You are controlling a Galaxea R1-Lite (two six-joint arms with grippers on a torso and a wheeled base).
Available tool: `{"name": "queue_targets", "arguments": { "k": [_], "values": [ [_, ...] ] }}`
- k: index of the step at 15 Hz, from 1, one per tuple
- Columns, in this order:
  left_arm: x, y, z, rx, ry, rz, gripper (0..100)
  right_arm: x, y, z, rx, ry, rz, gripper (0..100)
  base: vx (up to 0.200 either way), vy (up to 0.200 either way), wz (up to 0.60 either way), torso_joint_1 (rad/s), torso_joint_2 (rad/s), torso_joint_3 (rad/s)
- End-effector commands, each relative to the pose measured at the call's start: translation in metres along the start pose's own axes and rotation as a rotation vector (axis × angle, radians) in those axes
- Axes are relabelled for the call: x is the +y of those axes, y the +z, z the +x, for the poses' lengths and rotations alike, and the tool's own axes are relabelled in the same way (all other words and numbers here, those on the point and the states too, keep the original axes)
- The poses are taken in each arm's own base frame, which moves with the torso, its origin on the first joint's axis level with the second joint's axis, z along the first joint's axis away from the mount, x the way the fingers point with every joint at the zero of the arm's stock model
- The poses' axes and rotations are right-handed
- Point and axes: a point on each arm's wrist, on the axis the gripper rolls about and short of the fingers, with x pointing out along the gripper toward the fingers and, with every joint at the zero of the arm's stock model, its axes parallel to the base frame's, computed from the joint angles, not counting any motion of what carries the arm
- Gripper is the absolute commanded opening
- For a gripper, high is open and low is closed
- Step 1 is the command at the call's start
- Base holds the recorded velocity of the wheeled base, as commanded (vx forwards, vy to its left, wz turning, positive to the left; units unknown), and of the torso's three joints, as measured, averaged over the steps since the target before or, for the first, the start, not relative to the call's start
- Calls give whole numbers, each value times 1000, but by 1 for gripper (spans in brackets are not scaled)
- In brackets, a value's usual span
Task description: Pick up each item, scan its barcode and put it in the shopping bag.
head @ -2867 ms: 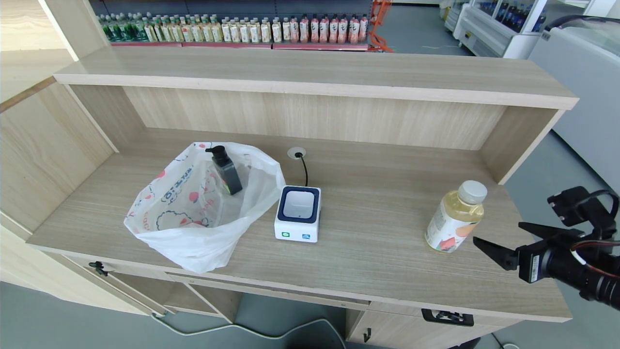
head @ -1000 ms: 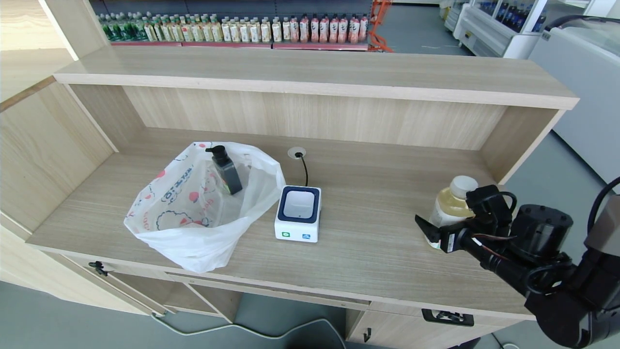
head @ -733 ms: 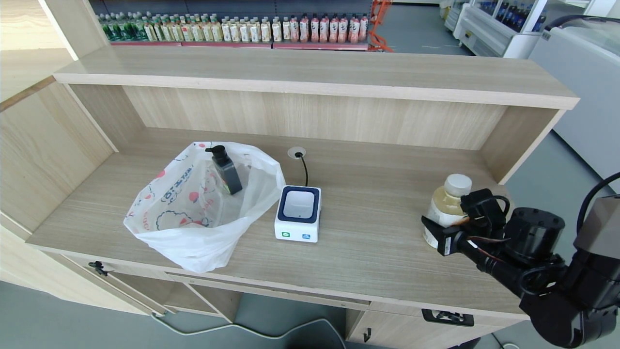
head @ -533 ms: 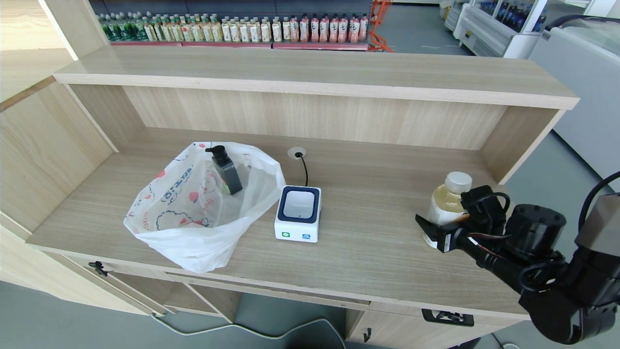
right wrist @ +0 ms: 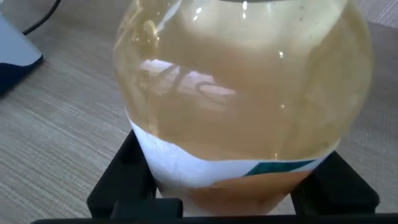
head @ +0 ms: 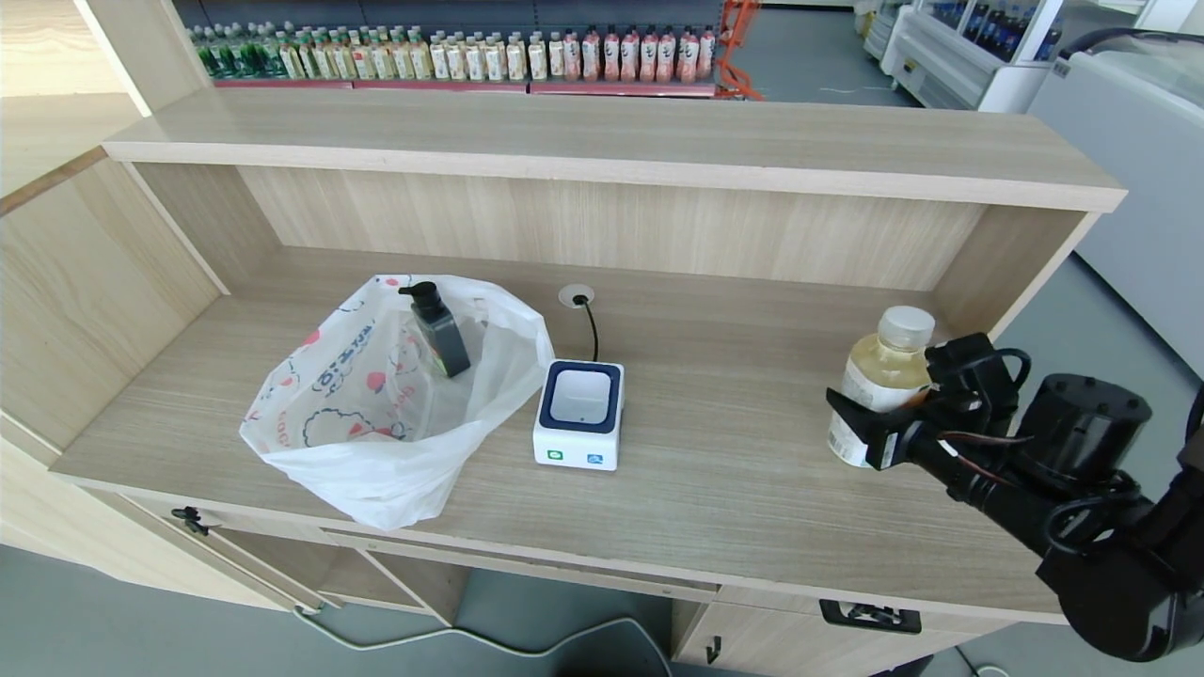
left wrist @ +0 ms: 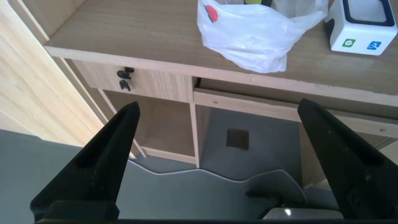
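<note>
Right claw (head: 879,428) clamps bottle (head: 882,367) at its white, teal-marked label (right wrist: 205,163)

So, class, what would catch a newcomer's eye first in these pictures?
The right gripper clamps a yellowish drink bottle at the right end of the counter. On the left, a white shopping bag gapes open with a black pump bottle inside; a barcode scanner sits between them.

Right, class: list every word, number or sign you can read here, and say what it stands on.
No text can be read.
Bag: blue and red print, too blurred.
Scanner: two small signs, green and blue, too small.
Bottle: label print too small.
Pump bottle: label too small.
Shelf drinks: labels too small.
</note>
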Motion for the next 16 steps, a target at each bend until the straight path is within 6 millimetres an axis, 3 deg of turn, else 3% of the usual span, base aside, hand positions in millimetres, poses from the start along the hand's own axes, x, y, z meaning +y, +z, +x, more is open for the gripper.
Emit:
{"name": "queue_targets", "arguments": {
  "k": [1, 2, 3, 4, 5, 7, 16],
  "values": [
    [0, 0, 0, -1, 1, 0, 100, -11, 67, -41, -118, 49, 90, 0, 0, 0, 0, 0, 0, 0],
    [0, 0, 0, -1, 1, 0, 100, -12, 98, -65, -113, 115, 177, 0, 0, 0, 0, 0, 0, 0],
    [0, 0, 0, -1, 1, 0, 100, -12, 111, -75, -102, 150, 222, 0, 0, 0, 0, 0, 0, 0],
    [0, 0, 0, -1, 1, 0, 100, -9, 153, -110, -26, 276, 388, 0, 0, 0, 0, 0, 0, 0],
    [0, 0, 0, -1, 1, 0, 100, -5, 180, -133, 25, 390, 473, 0, 0, 0, 0, 0, 0, 0],
    [0, 0, 0, -1, 1, 0, 100, 7, 202, -154, 76, 608, 523, 0, 0, 0, 0, 0, 0, 0],
    [0, 0, 0, -1, 1, 0, 100, 34, 226, -171, 110, 1095, 540, 0, 0, 0, 0, 0, 0, 0]
  ]
}}
